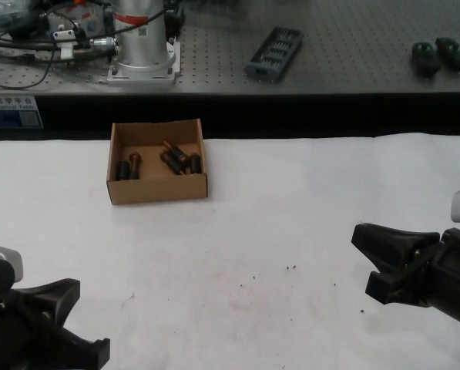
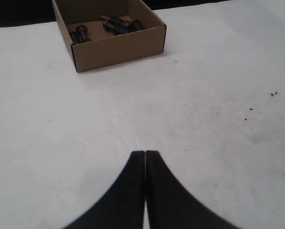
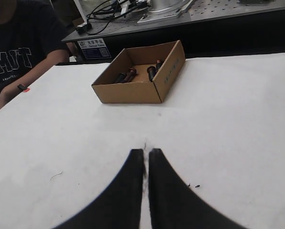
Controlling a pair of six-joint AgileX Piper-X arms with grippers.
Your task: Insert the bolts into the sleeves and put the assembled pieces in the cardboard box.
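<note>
The white worktop (image 1: 291, 208) ends at a dark strip. Beyond it lies a grey perforated board (image 1: 353, 46), with cables (image 1: 14, 46) at far left.

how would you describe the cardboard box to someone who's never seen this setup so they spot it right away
Find the big white sheet that the arms work over. Near its far edge, just in front of the dark perforated table, sits the cardboard box, open at the top. It is the one brown thing on the sheet, with a few dark pieces with copper-coloured ends lying inside.

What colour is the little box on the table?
Plain brown. The cardboard box shows best in the left wrist view.
</note>
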